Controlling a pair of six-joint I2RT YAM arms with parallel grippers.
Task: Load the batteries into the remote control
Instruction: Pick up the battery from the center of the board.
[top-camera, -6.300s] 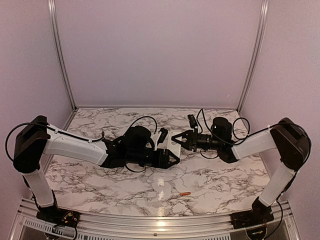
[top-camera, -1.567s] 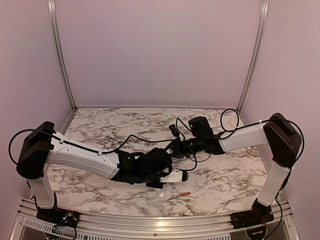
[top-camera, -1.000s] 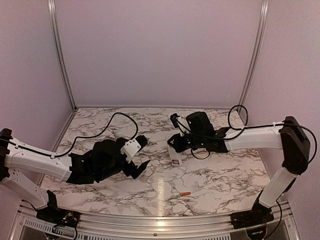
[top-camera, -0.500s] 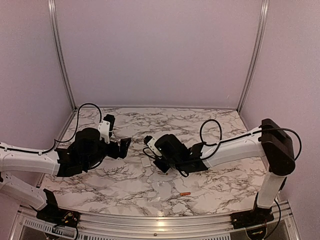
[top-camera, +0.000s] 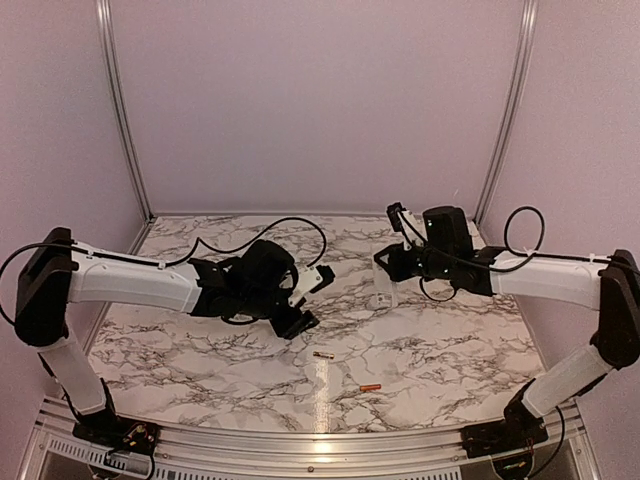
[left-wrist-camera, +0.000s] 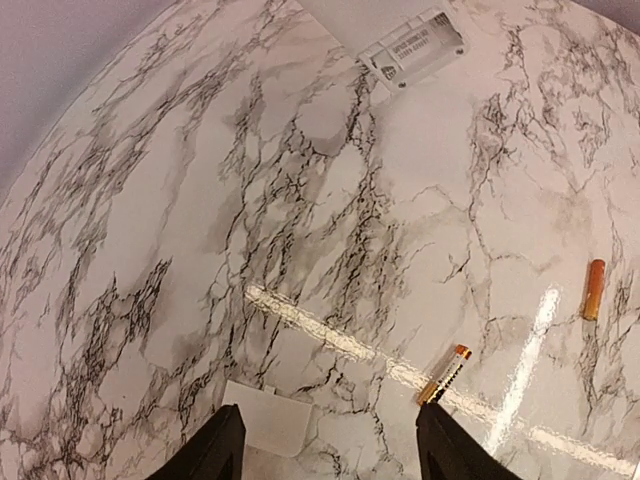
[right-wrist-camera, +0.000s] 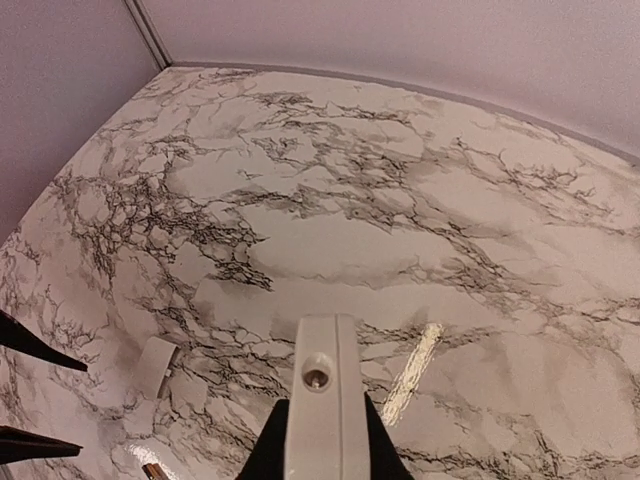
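Marble-print tabletop (top-camera: 200, 370), purple walls behind. Nearest the bases is the orange-red battery (top-camera: 370, 387), then the gold battery (top-camera: 323, 354) a bit further in. Both lie flat and loose, not touching. Left end effector (left-wrist-camera: 328, 418) hovers low with fingers moderately apart and nothing in them. A small flat white panel (left-wrist-camera: 265, 423), probably the battery cover, lies on the surface below them. Further back, right end effector (top-camera: 386, 272) is clamped on the remote control (top-camera: 383, 292), which looks lifted off the surface with one end hanging down. Step in hand looks like fetching the gold battery. Shift left over it, set fingers across the cylinder rather than along it, come down low, and pinch mid-body so it can't roll. Stay off the cover. Right should hold the remote steady, bay toward the left arm. Can't make out whether the bay is open, or any polarity marks or contacts. Right wrist view shows the remote end-on only. Left fingers are cut off at the frame bottom. A glare streak runs right by the gold battery.
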